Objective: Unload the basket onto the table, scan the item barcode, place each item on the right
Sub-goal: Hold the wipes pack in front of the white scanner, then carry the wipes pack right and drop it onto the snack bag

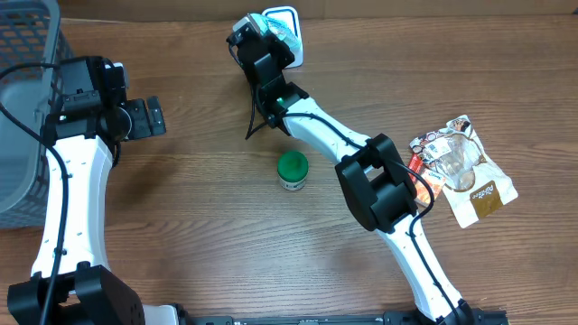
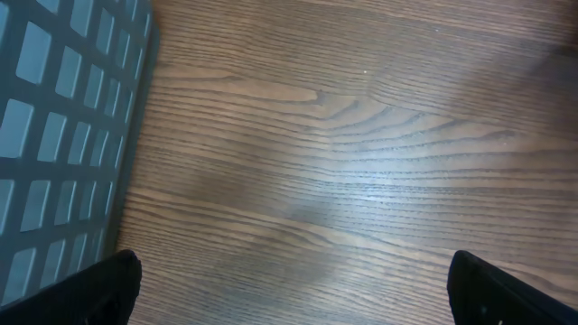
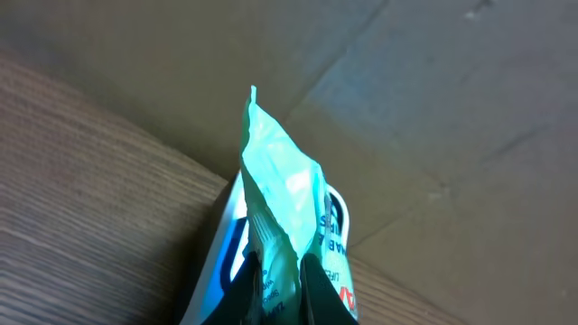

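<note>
Right wrist view: packet in hand, scan unconfirmed.
My right gripper was clamped on the teal packet at the table's 12 o'clock, beside a white-and-blue object; my left gripper was spread wide, holding nothing. No barcode was visible.

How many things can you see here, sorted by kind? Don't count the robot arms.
Bags: 2 (teal packet, snack bag)
Jars: 1 (green-lidded jar)
Baskets: 1 (grey basket)
Panels: 1 (white-and-blue panel)
Packs: 2 (red pack, orange pack)
Total: 7
</note>
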Available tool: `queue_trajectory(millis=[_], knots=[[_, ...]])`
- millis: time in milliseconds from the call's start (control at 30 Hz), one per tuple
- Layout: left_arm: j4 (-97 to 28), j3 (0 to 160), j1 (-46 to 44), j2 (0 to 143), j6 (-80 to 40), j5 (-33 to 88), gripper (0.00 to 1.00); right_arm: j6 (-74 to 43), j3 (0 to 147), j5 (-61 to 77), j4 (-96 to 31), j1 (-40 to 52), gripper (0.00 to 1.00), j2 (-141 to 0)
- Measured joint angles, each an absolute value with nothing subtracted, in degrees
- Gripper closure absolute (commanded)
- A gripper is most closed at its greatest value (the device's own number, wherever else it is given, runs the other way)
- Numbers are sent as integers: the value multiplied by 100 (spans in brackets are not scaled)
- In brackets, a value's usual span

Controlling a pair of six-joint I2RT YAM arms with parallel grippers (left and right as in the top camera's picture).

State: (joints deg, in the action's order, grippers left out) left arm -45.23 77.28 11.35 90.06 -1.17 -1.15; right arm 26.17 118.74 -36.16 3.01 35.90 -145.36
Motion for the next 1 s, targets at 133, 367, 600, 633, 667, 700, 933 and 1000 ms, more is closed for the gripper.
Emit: queue_trajectory(millis=[133, 367, 600, 633, 667, 700, 933, 1000], knots=[[-4523, 7728, 1135, 9006, -117, -115, 0, 2056, 11848, -3597, -191, 3520, 97, -14127], [-4528, 7728, 1135, 9006, -117, -113, 0, 438, 11848, -3667, -2788, 3133, 96, -12606], [-4523, 7728, 1135, 9006, -117, -115, 0, -939, 11920, -2864, -6252, 2110, 96, -11524], [-4523, 7728, 1135, 9006, -117, -115, 0, -1048, 11922, -2665, -6726, 1876, 96, -11522], [-4523, 7728, 1135, 9006, -117, -115, 0, -1125, 11887, -2471, -7083, 1658, 96, -11535], [-4521, 7728, 1135, 9006, -117, -115, 0, -1197, 11819, -2257, -7367, 1422, 96, -11561], [-4523, 7728, 1135, 9006, -117, -115, 0, -1448, 10938, -908, -7999, -139, 39, -11653], [-4523, 7728, 1135, 9006, -117, -115, 0, -1531, 10709, -668, -8003, -486, 28, -11653]])
